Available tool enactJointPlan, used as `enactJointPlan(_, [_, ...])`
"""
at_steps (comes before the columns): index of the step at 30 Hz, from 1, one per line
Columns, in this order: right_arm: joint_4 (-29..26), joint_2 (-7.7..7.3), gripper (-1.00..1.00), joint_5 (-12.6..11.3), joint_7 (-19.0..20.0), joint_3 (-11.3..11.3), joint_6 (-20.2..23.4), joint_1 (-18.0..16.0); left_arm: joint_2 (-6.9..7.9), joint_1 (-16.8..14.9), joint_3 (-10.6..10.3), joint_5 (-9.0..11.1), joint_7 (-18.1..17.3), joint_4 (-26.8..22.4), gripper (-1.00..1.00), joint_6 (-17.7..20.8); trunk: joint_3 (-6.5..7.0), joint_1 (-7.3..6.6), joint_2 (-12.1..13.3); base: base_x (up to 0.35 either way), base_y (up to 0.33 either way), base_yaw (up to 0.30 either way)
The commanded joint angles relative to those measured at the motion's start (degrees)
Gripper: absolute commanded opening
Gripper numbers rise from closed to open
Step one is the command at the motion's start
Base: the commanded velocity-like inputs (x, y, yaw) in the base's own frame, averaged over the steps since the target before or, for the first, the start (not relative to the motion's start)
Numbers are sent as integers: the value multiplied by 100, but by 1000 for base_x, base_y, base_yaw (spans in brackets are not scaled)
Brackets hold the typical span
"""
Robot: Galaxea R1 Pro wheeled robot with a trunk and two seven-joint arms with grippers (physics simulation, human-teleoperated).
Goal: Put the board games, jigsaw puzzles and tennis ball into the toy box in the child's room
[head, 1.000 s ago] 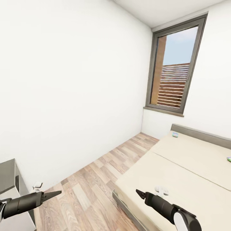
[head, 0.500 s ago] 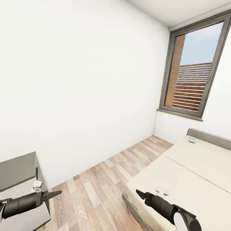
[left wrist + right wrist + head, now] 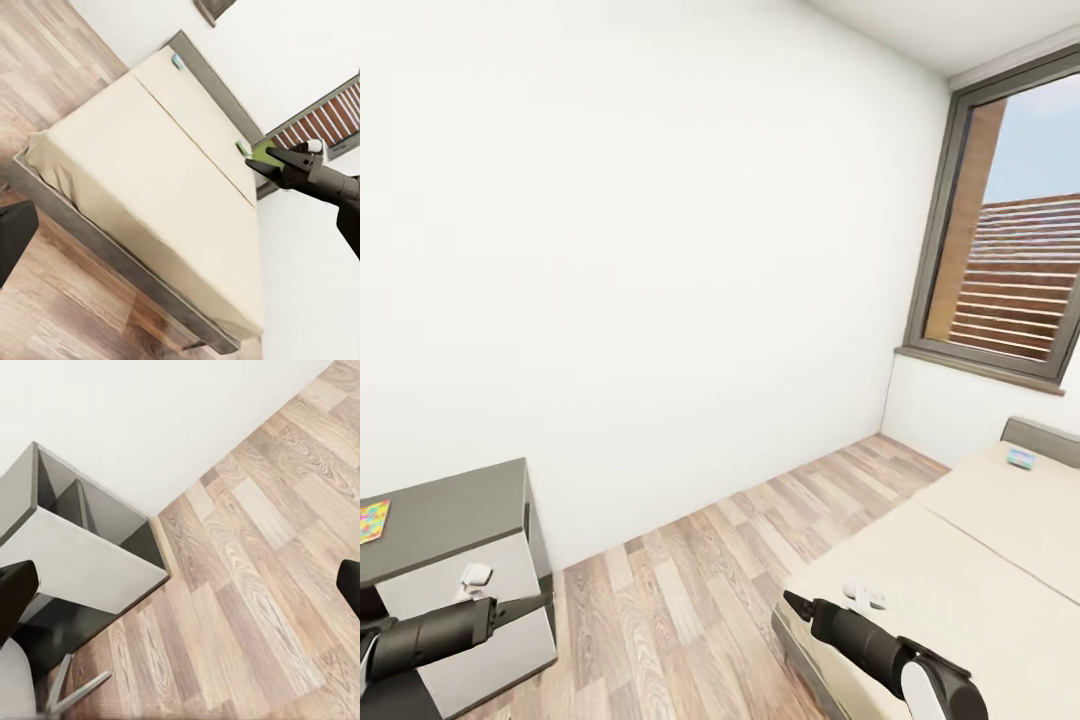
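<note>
Wall (image 3: 660, 250): white, plain, spanning most of the head view.

Floor (image 3: 690, 600): light wood planks, running between cabinet and bed.

Bed (image 3: 960, 570): beige mattress on a grey-brown frame, at the right of the head view; headboard (image 3: 1040, 440) below the window.

Window (image 3: 1010, 230): dark grey frame, slatted wooden screen outside.

Cabinet (image 3: 460, 560): dark grey top with white front, at the lower left of the head view, against the wall.

Left arm: dark forearm low at the left, in front of the cabinet. Left gripper (image 3: 525, 607): fingers wide apart, holding nothing.

Right arm: dark forearm with white joint, over the near corner of the bed. Right gripper (image 3: 797, 605): fingers wide apart, nothing between them.

Jigsaw puzzle (image 3: 372, 521): thin multicoloured card, flat on the cabinet top at the picture's left edge.

Blue board game (image 3: 1020, 458): small, flat on the mattress, just beside the headboard.

Green board game (image 3: 259, 154): on the far edge of the mattress in the left wrist view, partly hidden behind the right gripper.
</note>
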Motion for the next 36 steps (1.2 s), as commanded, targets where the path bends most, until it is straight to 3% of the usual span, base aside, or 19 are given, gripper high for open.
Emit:
enactJointPlan(1, [-2, 7, 100, 2, 29, -19, 36, -1, 0, -3, -1, -2, -21, 3, 100, 61, 1, 2, -4, 0, 0, 270])
enactJointPlan(30, [5, -12, 100, -34, 38, -21, 27, -3, -8, -5, 8, 0, -17, 3, 100, 41, 95, 2, -4, 0, 0, 270])
enactJointPlan(36, [5, -15, 100, -55, 61, -37, 21, -3, -8, -2, 10, 7, -23, 3, 100, 20, 100, 2, -4, 1, 0, 138])
